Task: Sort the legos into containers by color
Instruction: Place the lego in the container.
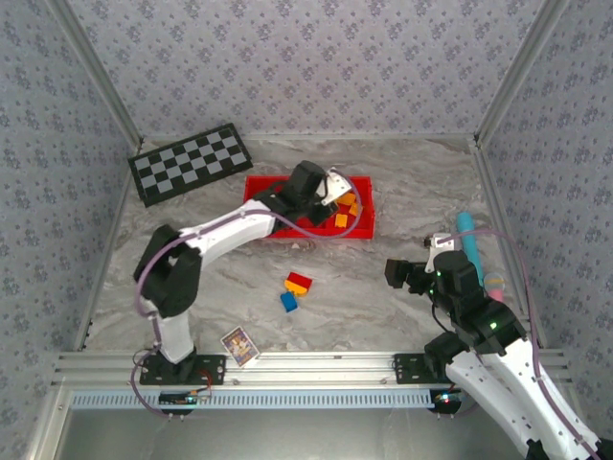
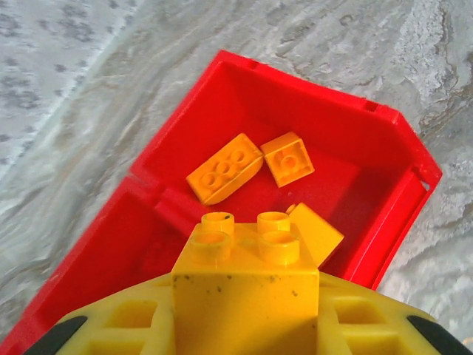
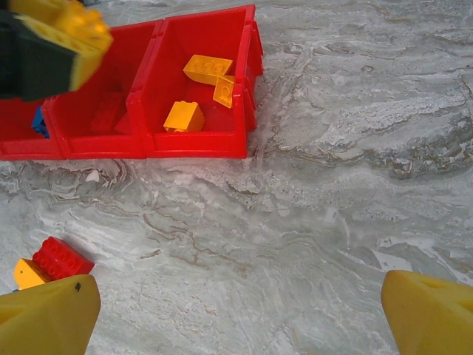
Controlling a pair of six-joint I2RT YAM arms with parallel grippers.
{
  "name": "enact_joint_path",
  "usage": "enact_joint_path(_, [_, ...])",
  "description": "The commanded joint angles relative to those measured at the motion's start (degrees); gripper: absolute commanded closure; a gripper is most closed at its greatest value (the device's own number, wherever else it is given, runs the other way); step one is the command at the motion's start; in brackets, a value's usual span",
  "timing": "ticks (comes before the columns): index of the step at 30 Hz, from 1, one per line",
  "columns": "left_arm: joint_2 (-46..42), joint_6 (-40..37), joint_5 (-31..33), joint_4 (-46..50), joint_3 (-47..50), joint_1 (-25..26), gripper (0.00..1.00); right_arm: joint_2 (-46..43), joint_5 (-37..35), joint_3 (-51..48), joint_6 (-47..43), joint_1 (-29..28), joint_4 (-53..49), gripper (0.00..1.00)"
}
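Left pincer (image 1: 335, 195) over red tray (image 1: 324, 235), 3 legos (image 1: 298, 282) outside

Grey-white marbled surface (image 1: 402, 182). Black-and-white checkerboard (image 1: 190, 163) lies flat in the far left corner, a bit askew, close to the left wall. Small picture card (image 1: 239, 345) lies flat at the near edge, left of centre, just beside the metal rail (image 1: 316, 364). Light-blue tube (image 1: 468, 237) lies along the right edge, with something small and pink (image 1: 494, 284) nearer along that edge, too small to identify. Grey patterned wallpaper walls (image 1: 316, 57) on three sides.
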State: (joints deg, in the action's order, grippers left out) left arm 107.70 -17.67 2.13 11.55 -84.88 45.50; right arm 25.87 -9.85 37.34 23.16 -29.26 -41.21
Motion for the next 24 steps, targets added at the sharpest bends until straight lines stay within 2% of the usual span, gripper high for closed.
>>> enact_joint_path(1, [5.2, 2.5, -1.5, 2.5, -6.7, 1.4, 1.0, -0.4, -1.5, -0.1, 0.7, -0.5, -0.5, 0.0])
enact_joint_path(6, [11.7, 3.0, -0.7, 4.6, -13.5, 2.8, 0.99, -0.4, -2.1, -0.1, 0.8, -0.9, -0.6, 0.0])
enact_joint_path(10, [14.5, 3.3, -1.4, 6.1, -16.3, 2.7, 0.89, -0.4, -2.8, 0.0, 0.8, -1.5, -0.9, 0.0])
enact_joint_path(11, [15.0, 3.4, -2.0, 6.8, -16.9, 2.6, 0.83, -0.5, -2.9, 0.0, 0.9, -1.6, -0.9, 0.0])
enact_joint_path(12, [15.4, 3.7, -2.3, 7.4, -17.5, 2.5, 0.69, -0.3, -3.0, -0.1, 0.8, -1.7, -0.9, 0.0])
enact_joint_path(13, [15.4, 3.8, -2.6, 7.4, -17.6, 2.5, 0.6, -0.5, -3.1, -0.1, 0.8, -1.7, -0.8, 0.0])
enact_joint_path(19, [13.0, 4.1, -1.9, 4.5, -14.5, 2.5, 0.39, -0.3, -3.2, -0.2, 0.8, -2.0, -0.8, 0.0])
enact_joint_path(20, [12.4, 4.0, -1.6, 4.1, -13.9, 2.5, 0.22, -0.3, -3.2, -0.2, 0.8, -2.0, -0.8, 0.0])
enact_joint_path(23, [9.6, 3.8, 0.3, 0.9, -10.4, 2.5, 0.01, -0.3, -3.5, -0.2, 0.9, -2.2, -0.9, 0.0])
enact_joint_path(24, [8.7, 4.0, 1.2, 0.2, -9.4, 2.4, 0.0, -0.3, -3.6, -0.2, 0.9, -2.2, -0.9, 0.0])
